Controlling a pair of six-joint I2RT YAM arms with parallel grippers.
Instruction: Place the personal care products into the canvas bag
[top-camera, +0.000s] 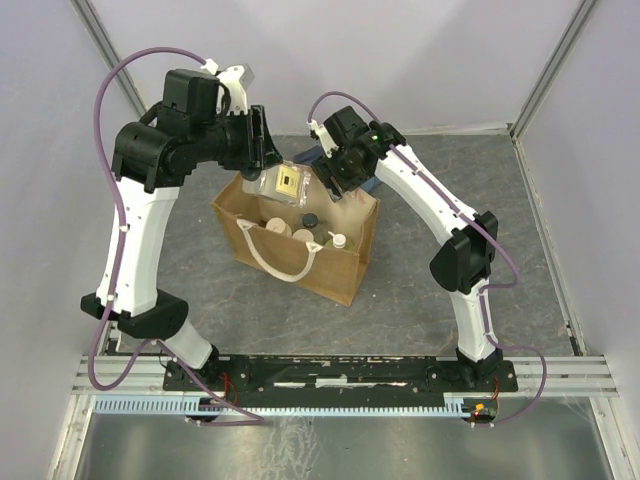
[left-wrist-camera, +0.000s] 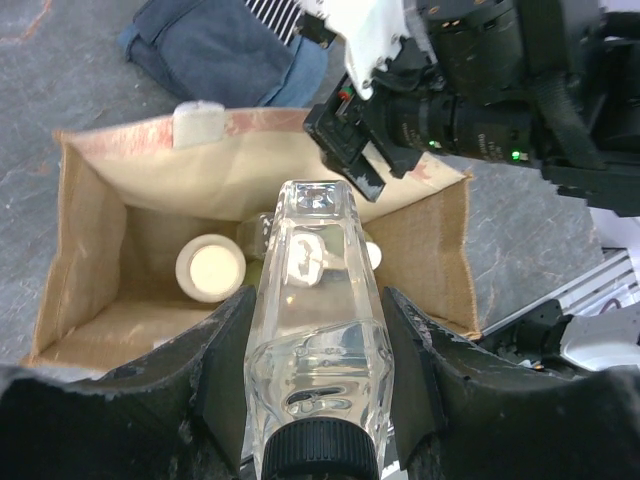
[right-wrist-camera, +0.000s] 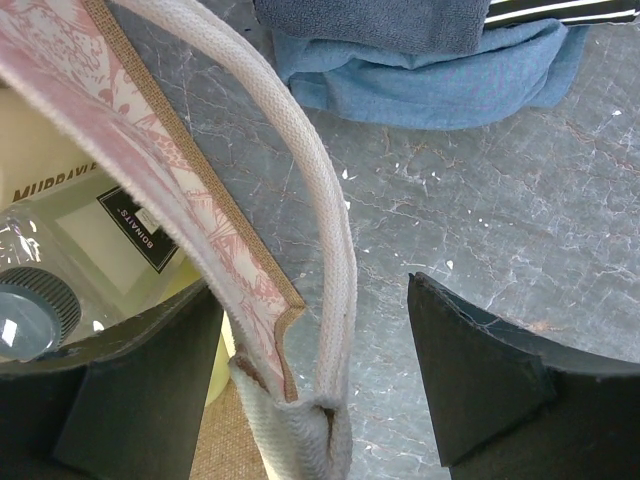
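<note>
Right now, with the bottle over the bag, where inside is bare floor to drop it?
Bare floor shows between the cream jar and the left wall of the canvas bag. The middle is crowded: bottle tops sit beneath the clear bottle in the left claw.

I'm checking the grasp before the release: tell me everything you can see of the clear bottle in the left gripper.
The clear bottle is rectangular, transparent plastic or glass by its look, with a dark ribbed cap at the wrist end and a yellowish label showing from above. The left gripper clamps its two sides. It hangs base-first over the open canvas bag, above the containers already inside, touching nothing but the fingers.
</note>
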